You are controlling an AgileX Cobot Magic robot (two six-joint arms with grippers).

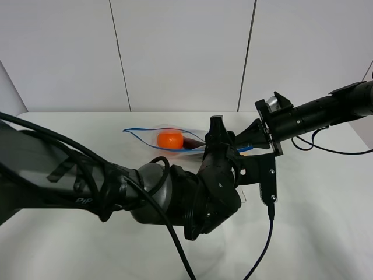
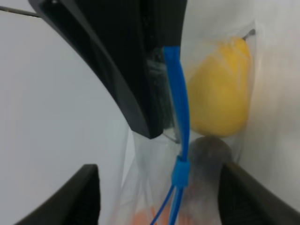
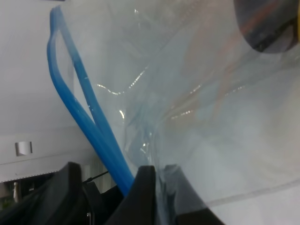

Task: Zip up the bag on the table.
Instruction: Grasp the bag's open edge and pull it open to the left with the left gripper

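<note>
The clear bag [image 1: 175, 140] lies on the white table [image 1: 326, 221], with the orange [image 1: 169, 139] and dark eggplant [image 1: 192, 142] inside. Its blue zip strip [image 1: 140, 133] gapes at the far left end. My left gripper [image 1: 218, 137] hangs over the bag's right part; in the left wrist view its fingers [image 2: 89, 192] stand wide apart, either side of the zip strip [image 2: 179, 171], where the two strands join. The yellow fruit [image 2: 220, 93] shows there. My right gripper [image 1: 247, 144] pinches the clear film by the strip's right end; the strip [image 3: 93, 126] runs beside its fingers [image 3: 145, 187].
A black cable [image 1: 271, 207] hangs from the right arm onto the table. The bulky left arm [image 1: 116, 186] covers the near left of the table. A white panelled wall [image 1: 180, 52] stands behind the table's far edge.
</note>
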